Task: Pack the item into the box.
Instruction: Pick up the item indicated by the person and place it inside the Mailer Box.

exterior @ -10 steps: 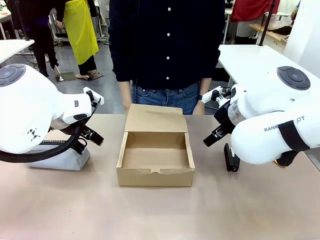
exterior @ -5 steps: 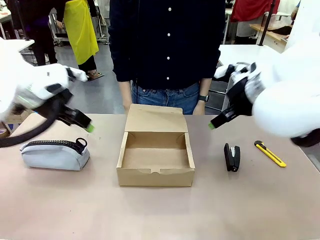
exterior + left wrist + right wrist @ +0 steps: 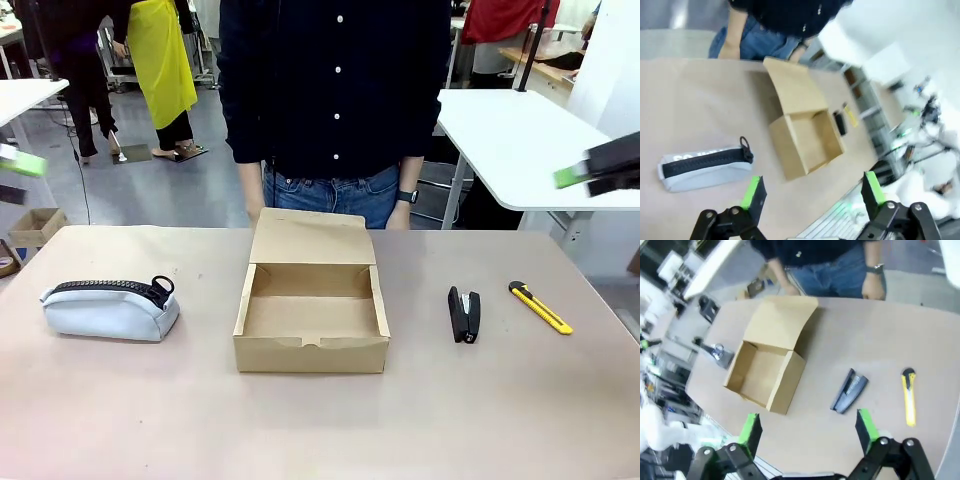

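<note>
The item, a small black stapler (image 3: 463, 314), lies flat on the table to the right of the box (image 3: 310, 345), between it and a yellow knife. The brown cardboard box stands mid-table with its flap lid tilted back toward the person, and its inside is bare. High at the left edge of the front view is my left gripper (image 3: 18, 166), and my right gripper (image 3: 598, 170) is high at the right edge. Both wrist views look down from well above. The left gripper (image 3: 811, 192) is open, well away from the box (image 3: 807, 135) and stapler (image 3: 839, 123). The right gripper (image 3: 808, 427) is open, well away from the stapler (image 3: 849, 390) and box (image 3: 767, 370).
A light-blue zip pouch (image 3: 110, 307) lies left of the box. A yellow-and-black utility knife (image 3: 540, 307) lies right of the stapler. A person in a dark shirt (image 3: 335, 90) stands at the far edge just behind the box, hands down at the table's edge.
Both arms have lifted up and swung outward from low over the table to the picture's edges. The stapler, knife and pouch now show in full. Nothing on the table moved.
</note>
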`<state>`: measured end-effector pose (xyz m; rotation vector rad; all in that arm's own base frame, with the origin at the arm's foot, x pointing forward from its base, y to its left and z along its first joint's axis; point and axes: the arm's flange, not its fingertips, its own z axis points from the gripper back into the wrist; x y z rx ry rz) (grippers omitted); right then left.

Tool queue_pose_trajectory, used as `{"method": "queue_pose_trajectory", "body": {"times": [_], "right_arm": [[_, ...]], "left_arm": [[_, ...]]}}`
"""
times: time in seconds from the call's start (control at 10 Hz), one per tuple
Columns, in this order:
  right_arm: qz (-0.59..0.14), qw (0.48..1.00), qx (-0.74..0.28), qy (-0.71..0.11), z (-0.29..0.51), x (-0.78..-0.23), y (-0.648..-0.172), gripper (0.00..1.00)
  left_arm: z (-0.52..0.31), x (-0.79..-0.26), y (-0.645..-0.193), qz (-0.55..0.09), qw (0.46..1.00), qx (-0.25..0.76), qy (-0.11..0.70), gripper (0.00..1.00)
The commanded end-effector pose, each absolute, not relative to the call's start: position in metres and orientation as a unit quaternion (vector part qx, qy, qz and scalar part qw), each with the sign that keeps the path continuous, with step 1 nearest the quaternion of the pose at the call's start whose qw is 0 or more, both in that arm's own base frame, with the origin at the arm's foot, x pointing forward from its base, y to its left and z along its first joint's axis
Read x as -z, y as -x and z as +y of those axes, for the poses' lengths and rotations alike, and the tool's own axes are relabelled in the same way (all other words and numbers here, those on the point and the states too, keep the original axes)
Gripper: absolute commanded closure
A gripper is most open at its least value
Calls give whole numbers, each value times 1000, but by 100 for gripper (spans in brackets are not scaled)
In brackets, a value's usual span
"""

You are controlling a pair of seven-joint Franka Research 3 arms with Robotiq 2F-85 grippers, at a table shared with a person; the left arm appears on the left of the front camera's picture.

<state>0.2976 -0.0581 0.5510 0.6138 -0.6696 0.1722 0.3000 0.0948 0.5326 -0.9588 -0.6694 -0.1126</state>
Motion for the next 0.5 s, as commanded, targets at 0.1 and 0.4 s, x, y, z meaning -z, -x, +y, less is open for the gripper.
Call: {"method": "queue_pose_trajectory", "body": {"times": [0.1, 0.4], "right_arm": [[-332, 847, 53, -412, -166, -481, -257, 0], [-336, 777, 118, -519, -237, -421, -251, 0]], "left_arm": [[192, -478, -282, -388, 729, -96, 556, 0], [235, -432, -282, -392, 678, -166, 599, 0]]}}
